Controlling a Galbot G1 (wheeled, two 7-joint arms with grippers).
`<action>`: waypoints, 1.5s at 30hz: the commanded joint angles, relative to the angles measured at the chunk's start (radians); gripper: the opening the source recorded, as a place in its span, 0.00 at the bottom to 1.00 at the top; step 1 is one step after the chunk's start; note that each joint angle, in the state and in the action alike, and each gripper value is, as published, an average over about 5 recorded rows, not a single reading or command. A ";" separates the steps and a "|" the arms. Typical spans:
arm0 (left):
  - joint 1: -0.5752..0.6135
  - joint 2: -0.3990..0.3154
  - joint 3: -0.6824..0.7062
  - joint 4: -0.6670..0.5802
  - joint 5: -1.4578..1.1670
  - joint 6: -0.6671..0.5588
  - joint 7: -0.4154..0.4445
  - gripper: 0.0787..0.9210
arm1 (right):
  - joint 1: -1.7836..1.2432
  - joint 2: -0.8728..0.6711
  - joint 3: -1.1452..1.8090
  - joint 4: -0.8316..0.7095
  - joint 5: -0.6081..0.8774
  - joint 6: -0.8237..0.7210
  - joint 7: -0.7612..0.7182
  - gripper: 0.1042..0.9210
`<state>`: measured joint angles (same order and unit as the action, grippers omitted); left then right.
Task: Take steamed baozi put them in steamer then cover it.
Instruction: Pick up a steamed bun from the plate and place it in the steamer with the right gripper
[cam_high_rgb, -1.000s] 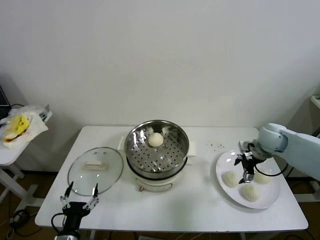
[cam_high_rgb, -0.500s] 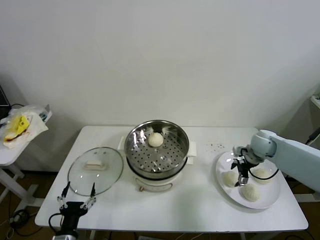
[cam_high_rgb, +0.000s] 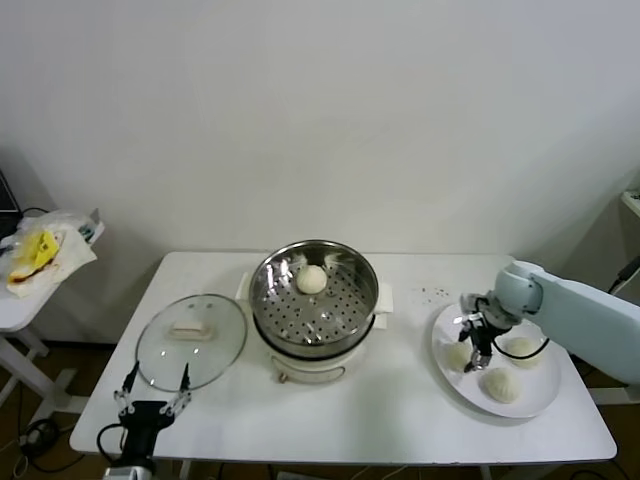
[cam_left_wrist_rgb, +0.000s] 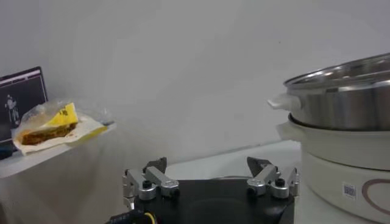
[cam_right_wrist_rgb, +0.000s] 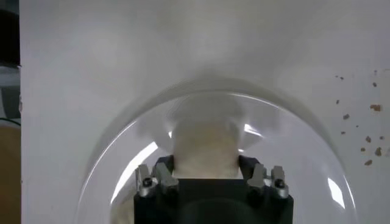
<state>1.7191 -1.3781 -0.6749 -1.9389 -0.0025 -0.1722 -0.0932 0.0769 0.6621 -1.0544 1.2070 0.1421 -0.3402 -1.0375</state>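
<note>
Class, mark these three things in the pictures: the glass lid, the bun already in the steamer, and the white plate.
glass lid (cam_high_rgb: 191, 340), head view, on the clear dome.
bun in the steamer (cam_high_rgb: 312, 280), head view, on its top.
white plate (cam_high_rgb: 534, 403), head view, on the bare near rim.

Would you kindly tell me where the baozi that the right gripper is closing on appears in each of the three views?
Head view: the baozi lies on the left part of the white plate, under the right gripper.
Left wrist view: not in it.
Right wrist view: the baozi sits centre, between the right gripper's fingers.
Shared landmark: the white plate.
</note>
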 joint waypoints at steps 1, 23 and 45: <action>-0.001 -0.001 0.001 0.000 0.001 0.001 0.000 0.88 | 0.006 -0.002 0.005 -0.006 0.006 0.002 -0.004 0.69; -0.006 -0.006 0.043 -0.032 0.035 0.028 -0.014 0.88 | 0.911 0.297 -0.562 0.008 0.609 -0.040 -0.008 0.68; 0.031 0.036 0.043 -0.089 0.056 0.022 -0.020 0.88 | 0.566 0.836 -0.417 -0.146 0.608 -0.166 0.121 0.68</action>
<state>1.7395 -1.3562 -0.6283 -2.0164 0.0553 -0.1484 -0.1117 0.7220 1.3319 -1.4860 1.1176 0.7348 -0.4787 -0.9417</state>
